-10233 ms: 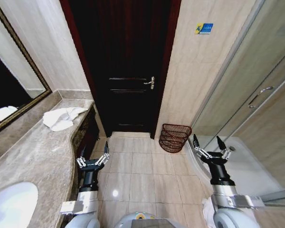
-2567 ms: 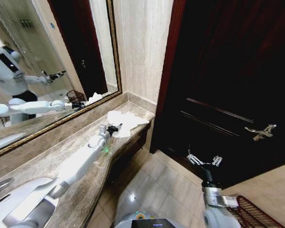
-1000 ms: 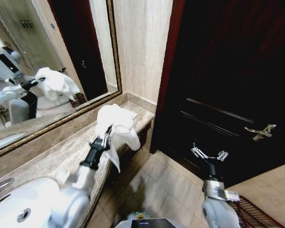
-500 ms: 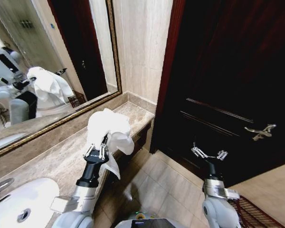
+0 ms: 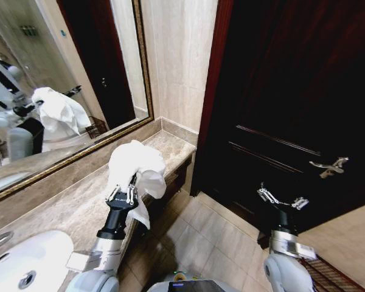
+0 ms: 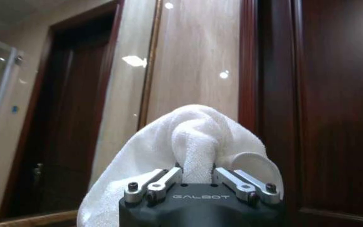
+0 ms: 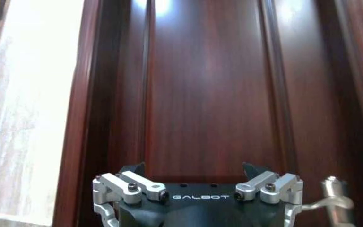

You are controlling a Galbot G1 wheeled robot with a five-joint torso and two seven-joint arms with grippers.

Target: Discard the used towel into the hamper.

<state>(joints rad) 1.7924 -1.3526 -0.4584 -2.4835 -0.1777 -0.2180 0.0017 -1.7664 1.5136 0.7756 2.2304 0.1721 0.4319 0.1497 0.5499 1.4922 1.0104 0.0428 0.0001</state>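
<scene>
The used towel (image 5: pixel 137 165) is a white bunched cloth hanging from my left gripper (image 5: pixel 123 194), which is shut on it and holds it up over the marble counter's (image 5: pixel 73 210) front edge. In the left wrist view the towel (image 6: pixel 193 140) bulges up between the closed fingers of the left gripper (image 6: pixel 197 171). My right gripper (image 5: pixel 282 198) stands open, holding nothing, in front of the dark door (image 5: pixel 292 97); the right wrist view shows the right gripper (image 7: pixel 199 176) spread wide facing that door. A sliver of the hamper's (image 5: pixel 334 277) dark ribs shows at the lower right, on the floor.
A framed mirror (image 5: pixel 55 91) above the counter reflects my arm and the towel. A white sink (image 5: pixel 24 267) lies at the near left. The door handle (image 5: pixel 326 165) sticks out right of my right gripper. Tiled floor (image 5: pixel 201 243) lies open between counter and door.
Over the last second my left arm has stayed almost still with the towel held up. The whole picture has shifted slightly. The right gripper stays open.
</scene>
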